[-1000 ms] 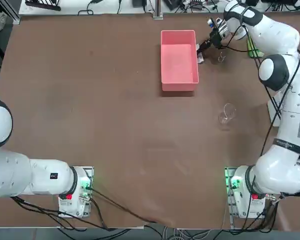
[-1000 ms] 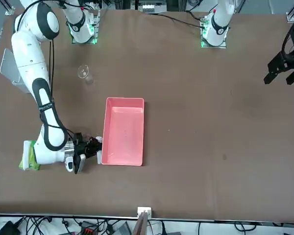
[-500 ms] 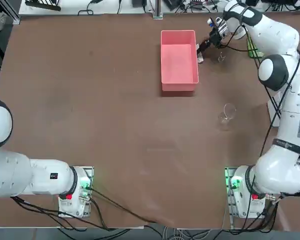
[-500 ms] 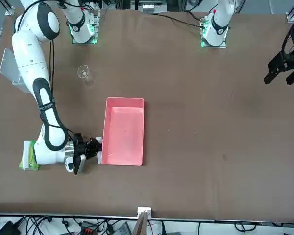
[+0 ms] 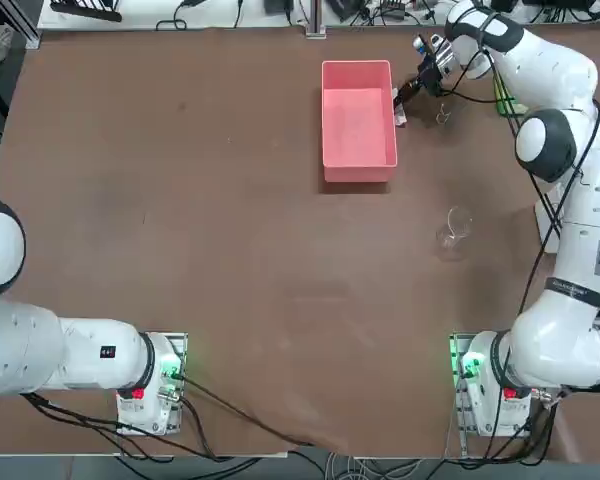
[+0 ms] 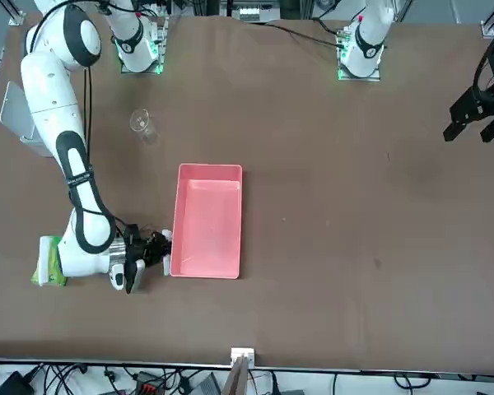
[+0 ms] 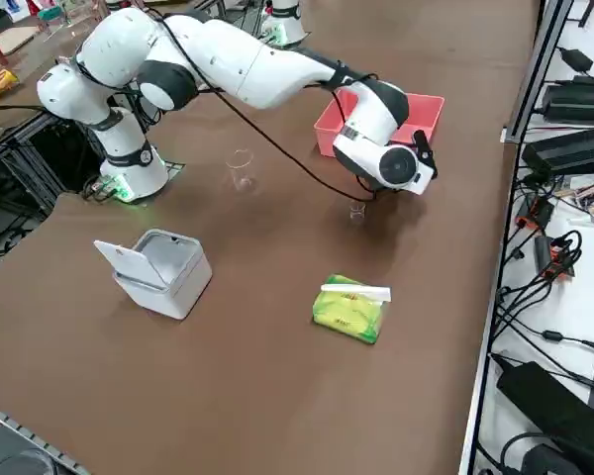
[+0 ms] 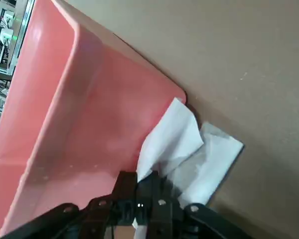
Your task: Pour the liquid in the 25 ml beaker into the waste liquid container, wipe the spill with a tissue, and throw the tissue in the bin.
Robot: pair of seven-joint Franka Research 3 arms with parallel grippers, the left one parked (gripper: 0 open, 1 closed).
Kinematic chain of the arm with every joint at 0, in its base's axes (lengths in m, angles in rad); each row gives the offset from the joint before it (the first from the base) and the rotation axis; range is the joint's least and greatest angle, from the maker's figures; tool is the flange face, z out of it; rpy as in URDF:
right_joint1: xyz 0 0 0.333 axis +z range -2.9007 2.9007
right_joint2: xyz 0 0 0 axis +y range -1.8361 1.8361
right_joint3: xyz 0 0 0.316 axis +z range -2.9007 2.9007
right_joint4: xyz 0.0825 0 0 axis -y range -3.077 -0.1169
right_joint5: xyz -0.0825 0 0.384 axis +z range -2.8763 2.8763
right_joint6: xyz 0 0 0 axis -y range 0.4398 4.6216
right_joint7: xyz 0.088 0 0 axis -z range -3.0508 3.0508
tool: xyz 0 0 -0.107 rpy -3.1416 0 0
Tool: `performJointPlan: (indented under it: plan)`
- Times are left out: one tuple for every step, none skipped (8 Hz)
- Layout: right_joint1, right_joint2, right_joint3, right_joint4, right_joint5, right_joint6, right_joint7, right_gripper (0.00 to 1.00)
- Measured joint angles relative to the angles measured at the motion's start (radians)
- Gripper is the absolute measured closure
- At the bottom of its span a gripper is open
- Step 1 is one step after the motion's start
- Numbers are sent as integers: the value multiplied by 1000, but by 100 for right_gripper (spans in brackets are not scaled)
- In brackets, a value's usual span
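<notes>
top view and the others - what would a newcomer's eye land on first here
The pink tray stands out first, at the far middle of the brown table. Next comes the right gripper, shut on a white tissue pressed to the table against the tray's outer wall. In the right side view the yellow-green tissue pack and the open light grey bin also catch the eye near the table's edge.

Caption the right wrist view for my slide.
Right pincer shut on the tissue, pressed beside the waste liquid container.
</notes>
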Motion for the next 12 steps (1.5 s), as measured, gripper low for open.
performJointPlan:
  plan:
    - [1,0,0,1,-1,0,0,98]
    - [1,0,0,1,-1,0,0,98]
    - [1,0,0,1,-2,0,0,98]
    - [1,0,0,1,-2,1,0,98]
    - [1,0,0,1,-2,1,0,98]
    - [1,0,0,1,-2,1,0,98]
    - [1,0,0,1,-2,1,0,98]
    - [1,0,0,1,-2,2,0,98]
    - [1,0,0,1,-2,2,0,98]
    - [2,0,-1,1,-1,2,0,98]
    - [2,0,-1,1,-1,2,0,98]
    - [2,0,-1,1,-1,2,0,98]
